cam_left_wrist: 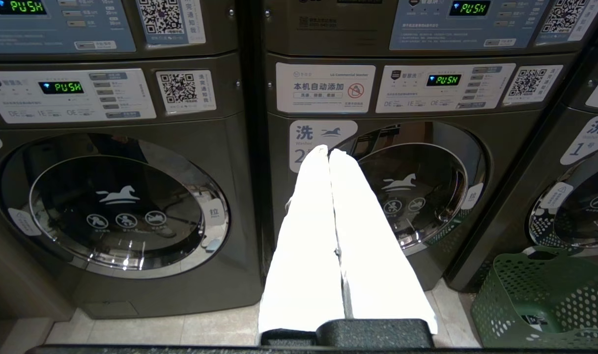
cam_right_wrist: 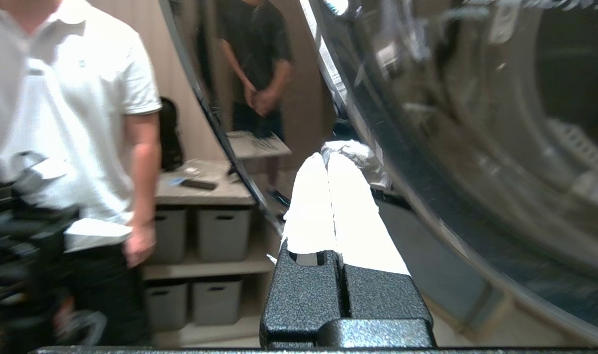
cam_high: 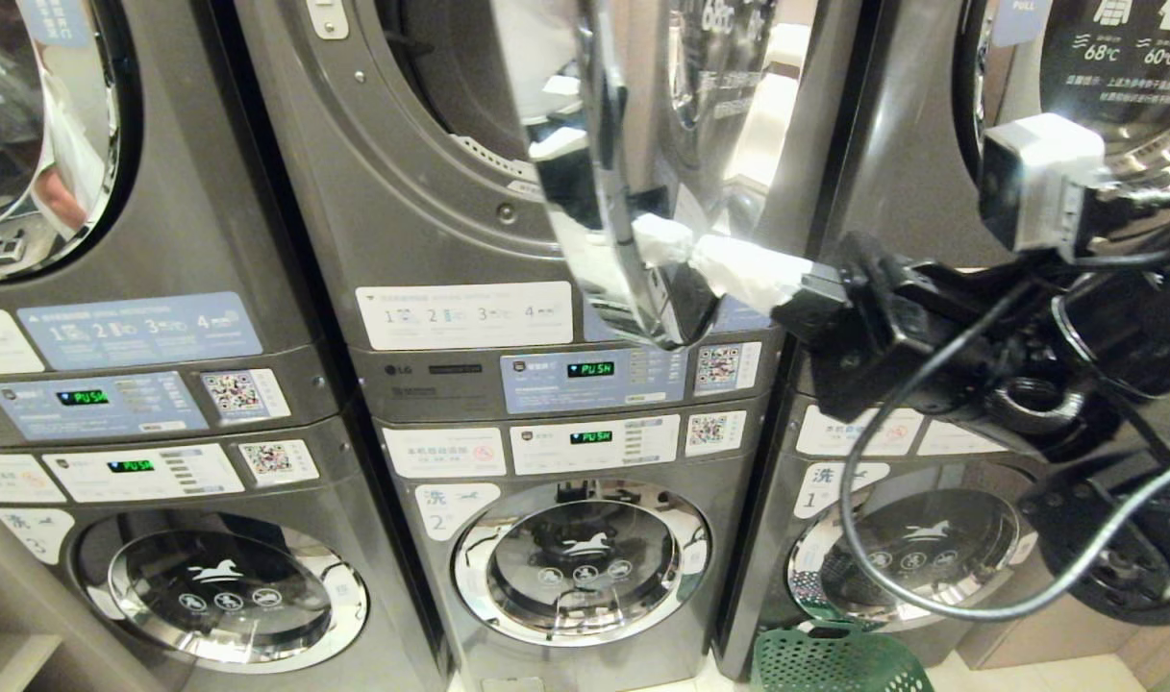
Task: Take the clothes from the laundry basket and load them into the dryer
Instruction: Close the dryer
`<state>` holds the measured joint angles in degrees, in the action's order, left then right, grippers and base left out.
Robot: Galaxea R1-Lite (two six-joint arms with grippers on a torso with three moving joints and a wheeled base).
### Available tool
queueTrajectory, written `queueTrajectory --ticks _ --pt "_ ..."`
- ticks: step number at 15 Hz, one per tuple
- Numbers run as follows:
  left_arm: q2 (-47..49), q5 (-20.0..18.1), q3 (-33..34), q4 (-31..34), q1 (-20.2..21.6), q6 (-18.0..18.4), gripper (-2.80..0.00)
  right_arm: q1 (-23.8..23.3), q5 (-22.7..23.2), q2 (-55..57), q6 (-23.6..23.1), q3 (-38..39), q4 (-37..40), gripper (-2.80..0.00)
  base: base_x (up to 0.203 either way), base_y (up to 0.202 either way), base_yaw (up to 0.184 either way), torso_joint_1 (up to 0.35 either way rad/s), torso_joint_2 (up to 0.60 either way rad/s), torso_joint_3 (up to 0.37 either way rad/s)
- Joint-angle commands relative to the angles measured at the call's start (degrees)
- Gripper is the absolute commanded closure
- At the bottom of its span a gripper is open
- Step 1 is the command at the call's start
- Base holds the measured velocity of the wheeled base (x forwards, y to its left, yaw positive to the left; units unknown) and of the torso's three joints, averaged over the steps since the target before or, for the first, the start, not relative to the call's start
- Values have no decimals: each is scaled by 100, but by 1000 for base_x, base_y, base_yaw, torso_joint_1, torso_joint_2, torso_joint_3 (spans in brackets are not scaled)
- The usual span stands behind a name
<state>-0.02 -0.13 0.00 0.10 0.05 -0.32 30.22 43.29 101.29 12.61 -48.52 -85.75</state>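
Your head cam is looking forward and down at the stacked machines, close. Left wrist cam is facing the lower washers (cam_left_wrist: 416, 191), sharing the laundry basket (cam_high: 834, 658) with head. Right wrist cam is sitting right against the open dryer door (cam_right_wrist: 426, 147).

Black right arm (cam_high: 931, 336) (looped grey cable), white-wrapped fingers (cam_high: 748, 269).

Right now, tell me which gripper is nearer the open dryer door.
Right. The right gripper sits with its shut jaws at the chrome rim of the open dryer door. The left gripper is lower, shut, facing the washer door marked 2.
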Motion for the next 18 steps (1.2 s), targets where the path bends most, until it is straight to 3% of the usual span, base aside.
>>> queueTrajectory --ticks 1,5,7,8,11,13,15,18 --pt "-6 -1 3 -1 4 -3 0 222 -322 792 -205 -822 164 0 0 0 0 0 0 0" --pt "-6 -5 6 -1 4 -3 0 497 -1389 2049 -721 -2581 1087 0 0 0 0 0 0 0" --pt "-6 0 5 -1 4 -3 0 596 -2264 2202 -1133 -2870 1643 0 0 0 0 0 0 0" --pt "-6 0 0 -1 4 -3 0 596 -2441 2048 -1140 -2840 1676 0 0 0 0 0 0 0" --pt "-6 4 9 -1 4 -3 0 275 -2623 820 -969 -2120 1921 0 0 0 0 0 0 0" --pt "-6 3 0 -1 4 -3 0 -66 -2732 -453 -905 -1394 2621 0 0 0 0 0 0 0" --pt "-6 -2 6 -1 4 -3 0 -366 -3007 -1816 -863 -675 3670 0 0 0 0 0 0 0" --pt "-6 4 9 -1 4 -3 0 -575 -3826 -4244 -591 326 5855 0 0 0 0 0 0 0"
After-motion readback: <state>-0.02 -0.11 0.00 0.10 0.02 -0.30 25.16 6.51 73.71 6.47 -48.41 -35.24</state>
